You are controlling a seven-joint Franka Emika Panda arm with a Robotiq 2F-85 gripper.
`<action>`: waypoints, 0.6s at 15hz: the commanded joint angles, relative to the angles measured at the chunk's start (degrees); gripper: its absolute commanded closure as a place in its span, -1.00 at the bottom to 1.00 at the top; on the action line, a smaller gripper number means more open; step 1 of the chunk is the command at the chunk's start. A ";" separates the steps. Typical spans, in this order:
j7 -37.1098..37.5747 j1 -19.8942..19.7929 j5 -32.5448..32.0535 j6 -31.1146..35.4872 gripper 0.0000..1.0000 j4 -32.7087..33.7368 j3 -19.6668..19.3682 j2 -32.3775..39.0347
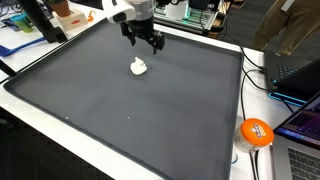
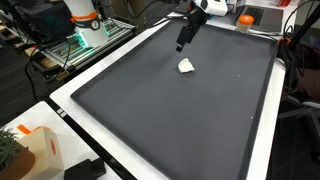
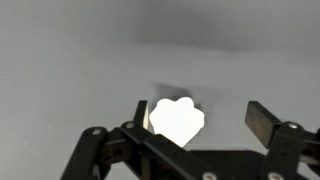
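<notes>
A small white lumpy object point(image 1: 139, 67) point(image 2: 187, 66) lies on the dark grey mat in both exterior views. My gripper point(image 1: 146, 42) point(image 2: 182, 44) hangs above it, a little toward the far side, with the fingers spread apart and nothing between them. In the wrist view the white object point(image 3: 177, 119) shows bright below, close to the left finger, while the gripper point(image 3: 203, 120) stands open with its right finger point(image 3: 263, 122) well apart from it. I see no contact between the fingers and the object.
The dark mat point(image 1: 150, 110) fills a white-rimmed table. A clear jar with an orange lid sits off the mat near a laptop. Boxes and clutter point(image 1: 70, 15) line the far edge. An orange-and-white box point(image 2: 35, 150) stands near a table corner.
</notes>
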 commanded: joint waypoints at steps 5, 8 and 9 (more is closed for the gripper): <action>0.00 -1.37 1.25 10.40 -1.00 -8.99 0.50 -5.36; 0.48 -2.29 2.40 18.96 -1.00 -16.42 0.11 -8.47; 2.29 -2.34 2.06 23.77 -1.00 -19.69 -0.37 -9.87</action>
